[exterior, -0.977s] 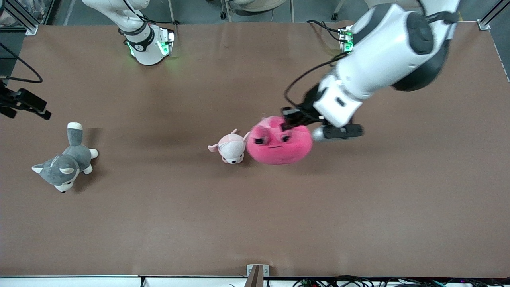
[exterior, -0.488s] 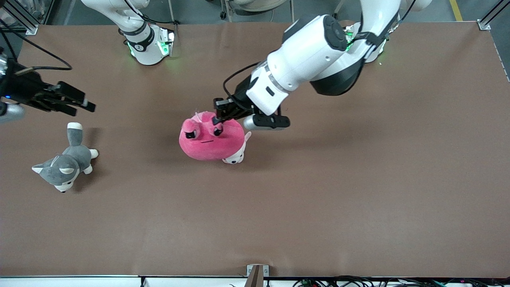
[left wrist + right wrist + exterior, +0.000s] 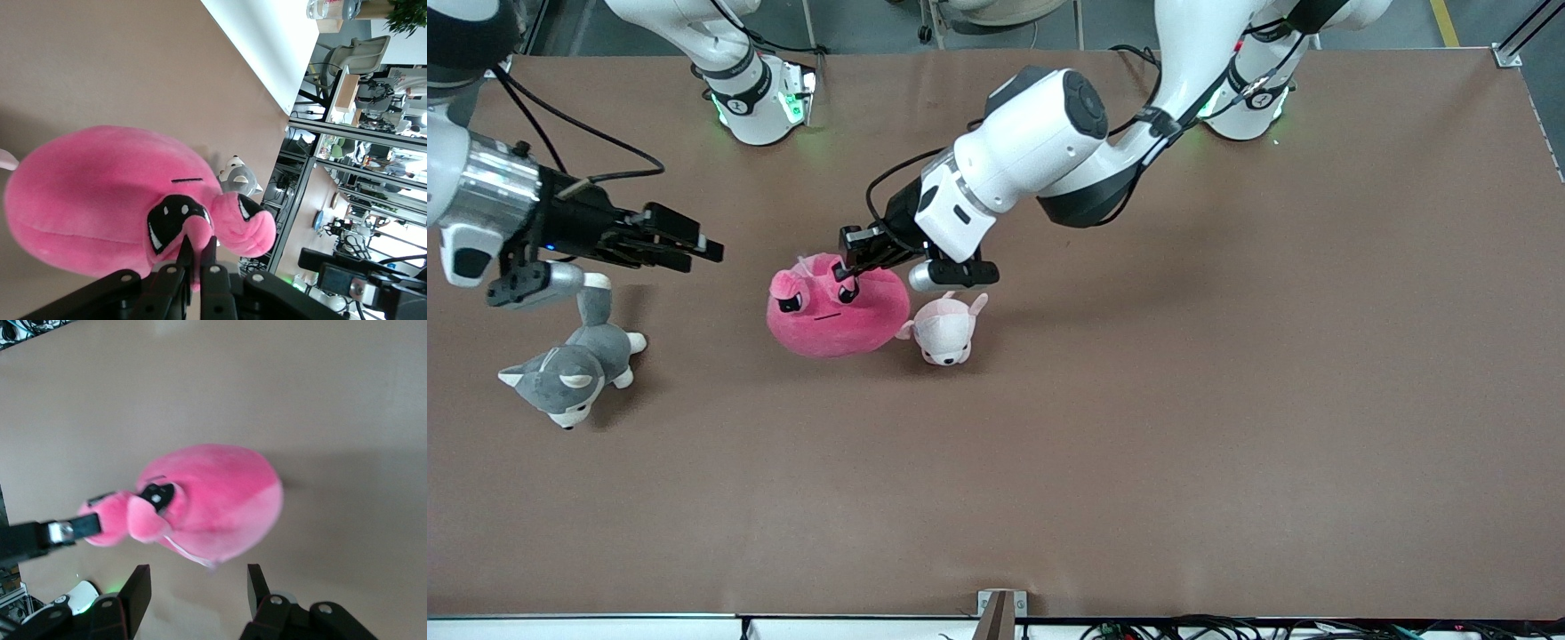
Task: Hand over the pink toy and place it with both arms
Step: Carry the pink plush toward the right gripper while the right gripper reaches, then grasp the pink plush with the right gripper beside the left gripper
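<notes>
Plush egg-shaped pink toy [image 3: 831,311], left gripper [image 3: 852,267] pinching

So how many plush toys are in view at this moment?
3. The pink toy hangs from the left gripper above the table. The small pale pink plush lies beside it. The grey dog lies toward the right arm's end, under the open right gripper.

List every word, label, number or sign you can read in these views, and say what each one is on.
None can be read. The pink toy, held up by the left gripper, carries no lettering; nor do the small pale pink plush or the grey plush dog. A small dark mark on the right arm's base is too small to read. The right gripper shows no text.
</notes>
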Tool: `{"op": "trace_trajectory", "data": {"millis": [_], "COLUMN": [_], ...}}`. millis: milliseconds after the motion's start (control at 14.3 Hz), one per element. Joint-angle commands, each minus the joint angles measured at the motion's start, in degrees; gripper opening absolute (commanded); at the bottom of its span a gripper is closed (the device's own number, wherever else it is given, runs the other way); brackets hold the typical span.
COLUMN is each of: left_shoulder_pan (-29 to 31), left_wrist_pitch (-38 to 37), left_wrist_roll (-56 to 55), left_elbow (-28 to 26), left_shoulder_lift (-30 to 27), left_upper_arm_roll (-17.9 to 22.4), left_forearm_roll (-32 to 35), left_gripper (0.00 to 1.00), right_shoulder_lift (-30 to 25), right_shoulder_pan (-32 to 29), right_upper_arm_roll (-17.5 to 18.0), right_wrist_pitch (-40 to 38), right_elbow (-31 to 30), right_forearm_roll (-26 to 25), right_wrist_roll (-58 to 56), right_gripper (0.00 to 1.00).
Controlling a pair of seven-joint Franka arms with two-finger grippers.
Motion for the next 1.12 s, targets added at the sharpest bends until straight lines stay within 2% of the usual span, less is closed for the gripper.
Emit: {"op": "trace_trajectory", "data": {"millis": [0, 1047], "left_shoulder_pan": [-0.88, -2.38], "left_wrist_pitch": [0.98, 1.68], "left_wrist_roll": [-0.87, -1.22], "left_elbow": [2.88, 2.7], "left_shoulder_lift": [1.61, 1.35], "left_upper_arm_roll": [0.2, 0.2], "left_forearm_roll": [-0.85, -0.85], "left_gripper": [0.0, 0.0], "right_shoulder_lift": [2.56, 6.26], "right_shoulder_pan": [1.1, 4.87], "right_upper_arm_roll": [-0.36, -0.36], "right_wrist_pitch": [1.02, 1.9], "right_elbow": [1.16, 0.19], "right_forearm_roll": [2.76, 2.6], "right_wrist_roll": [1.12, 0.86], "right_gripper": [0.66, 0.67]}}
